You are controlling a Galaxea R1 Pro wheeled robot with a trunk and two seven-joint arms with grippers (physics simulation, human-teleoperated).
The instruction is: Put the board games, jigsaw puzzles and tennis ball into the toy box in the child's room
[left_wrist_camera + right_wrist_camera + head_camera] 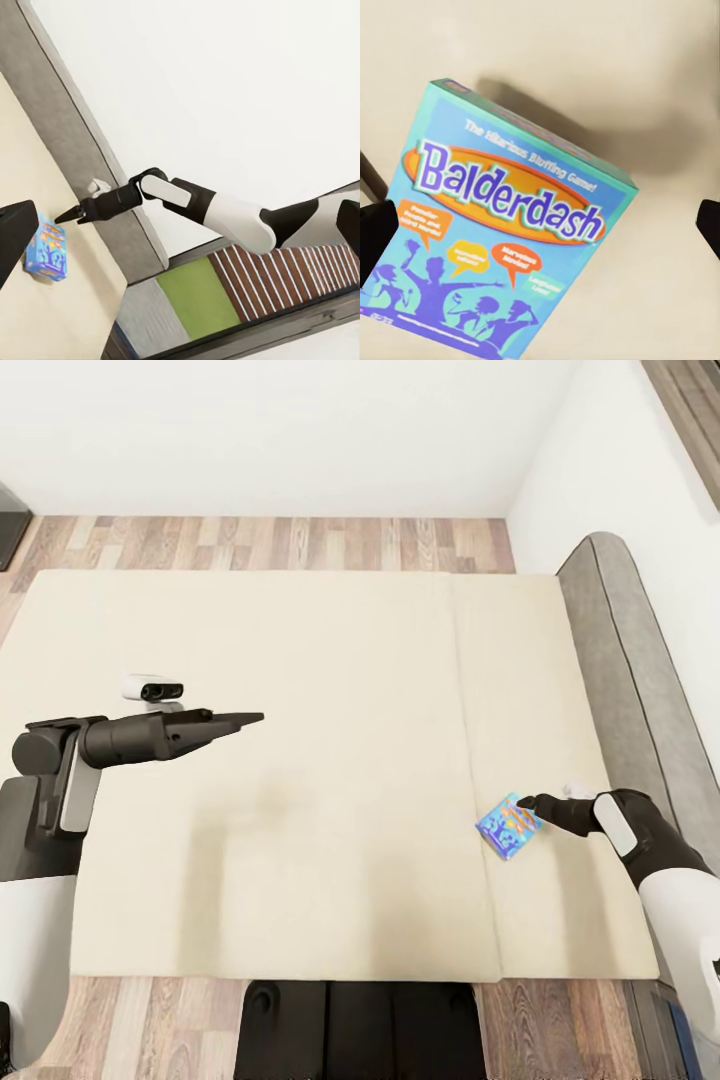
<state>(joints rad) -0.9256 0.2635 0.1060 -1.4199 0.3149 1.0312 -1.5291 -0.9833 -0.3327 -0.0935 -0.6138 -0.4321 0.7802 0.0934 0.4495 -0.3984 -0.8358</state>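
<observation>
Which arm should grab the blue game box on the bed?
Right. Its claw is already at the blue game box, fingers spread either side in the right wrist view. The left claw hangs well across the bed.

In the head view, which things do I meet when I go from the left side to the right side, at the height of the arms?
Left gripper → seam of the cream bed → blue Balderdash board game → right gripper → grey headboard.
</observation>
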